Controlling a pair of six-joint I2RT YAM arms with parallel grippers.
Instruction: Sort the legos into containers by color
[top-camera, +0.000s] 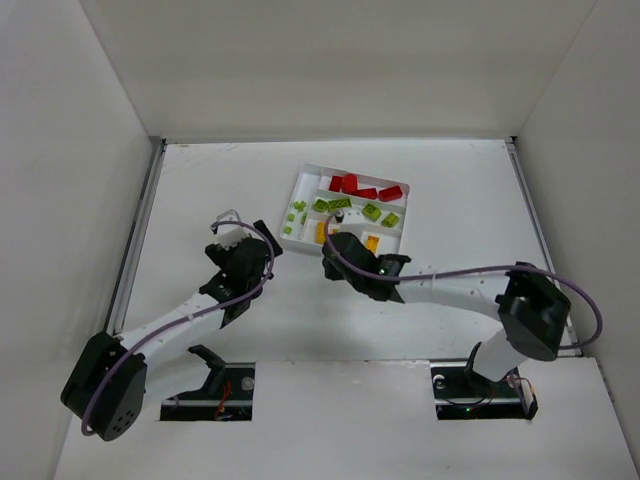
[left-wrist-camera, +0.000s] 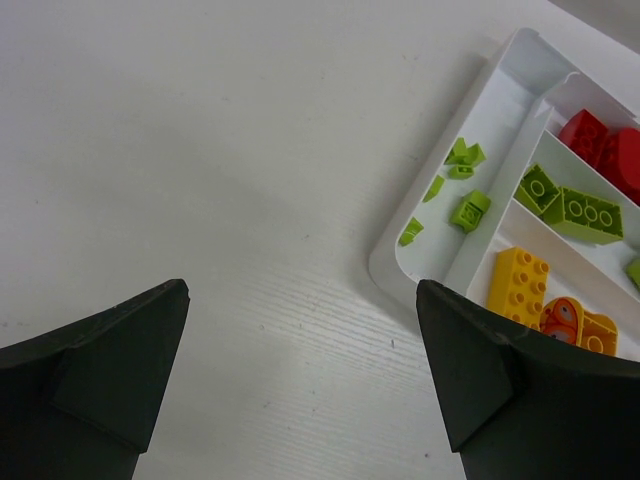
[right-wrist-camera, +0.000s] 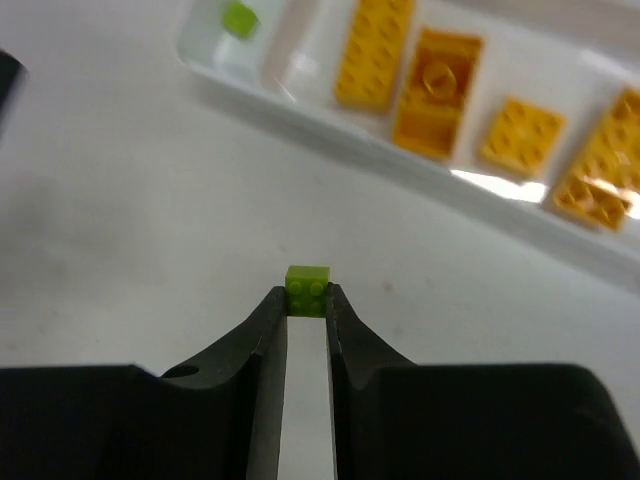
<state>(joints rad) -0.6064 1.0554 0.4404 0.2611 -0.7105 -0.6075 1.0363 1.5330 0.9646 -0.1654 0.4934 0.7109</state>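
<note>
Found table (top-camera: 200, 190) carrying white tray (top-camera: 296, 188) at centre rear. Noted left gripper (left-wrist-camera: 302, 290) spread wide, holding nothing, above bare table just left of tray. Noted right gripper (right-wrist-camera: 307, 300) pinched nearly closed on one small green brick (right-wrist-camera: 307, 288), just outside tray's near wall. Logged red legos (top-camera: 365, 186), green legos (top-camera: 345, 206) and yellow-orange legos (right-wrist-camera: 440, 80) in separate slots.

No text, label, brand, number or sign can be read in any view. The stud tops of the small lime green brick (right-wrist-camera: 308, 288) and of the yellow-orange bricks (right-wrist-camera: 375, 50) in the white tray (right-wrist-camera: 480, 185) are too blurred to show any embossed lettering.
</note>
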